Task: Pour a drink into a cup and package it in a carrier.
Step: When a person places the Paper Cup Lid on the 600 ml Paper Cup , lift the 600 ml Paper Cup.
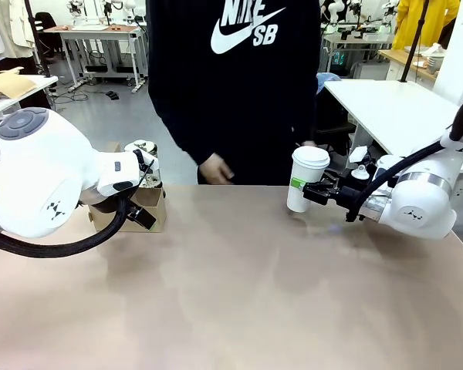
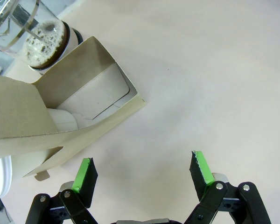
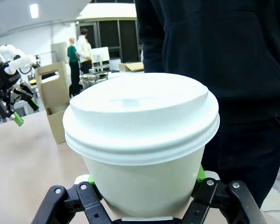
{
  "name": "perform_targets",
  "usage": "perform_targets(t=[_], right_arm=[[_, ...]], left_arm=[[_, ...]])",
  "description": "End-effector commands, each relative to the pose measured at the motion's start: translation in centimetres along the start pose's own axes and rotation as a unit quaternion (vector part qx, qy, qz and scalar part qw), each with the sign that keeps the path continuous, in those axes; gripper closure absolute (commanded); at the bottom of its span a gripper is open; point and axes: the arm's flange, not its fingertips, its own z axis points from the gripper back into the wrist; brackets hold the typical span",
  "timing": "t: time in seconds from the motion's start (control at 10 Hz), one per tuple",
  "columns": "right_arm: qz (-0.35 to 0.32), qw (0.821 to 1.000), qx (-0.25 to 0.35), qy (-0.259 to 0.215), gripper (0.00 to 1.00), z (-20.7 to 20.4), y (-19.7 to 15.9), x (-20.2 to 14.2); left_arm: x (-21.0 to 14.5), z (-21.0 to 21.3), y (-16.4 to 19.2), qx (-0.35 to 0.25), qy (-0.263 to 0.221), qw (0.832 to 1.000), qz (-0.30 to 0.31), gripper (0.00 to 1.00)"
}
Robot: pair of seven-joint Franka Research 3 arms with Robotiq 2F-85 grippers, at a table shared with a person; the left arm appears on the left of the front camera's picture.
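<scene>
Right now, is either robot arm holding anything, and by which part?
The right pincer grips the white lidded cup by its side wall, below the lid. The left pincer is open, empty.

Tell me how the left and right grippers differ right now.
The left gripper is open and empty; the right gripper is shut on a lidded cup. The left points down at the table by the carrier; the right lies level. Both have green pads.

Lab or workshop: cluttered workbenches (image 1: 92, 32), cables (image 1: 76, 95) across grey floor (image 1: 119, 123)
</scene>
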Motion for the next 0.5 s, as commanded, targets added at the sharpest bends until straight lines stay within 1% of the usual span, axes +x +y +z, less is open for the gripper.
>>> perform_targets(t=[0.0, 0.4], right_arm=[[0.001, 1.0, 0.0, -0.005, 0.2, -0.26, 0.18, 0.58], [0.001, 1.0, 0.0, -0.005, 0.2, -0.26, 0.18, 0.58]], left_arm=[[-0.02, 0.03, 0.05, -0.001, 0.0, 1.0, 0.001, 0.0], [-0.02, 0.03, 0.05, -0.001, 0.0, 1.0, 0.001, 0.0]])
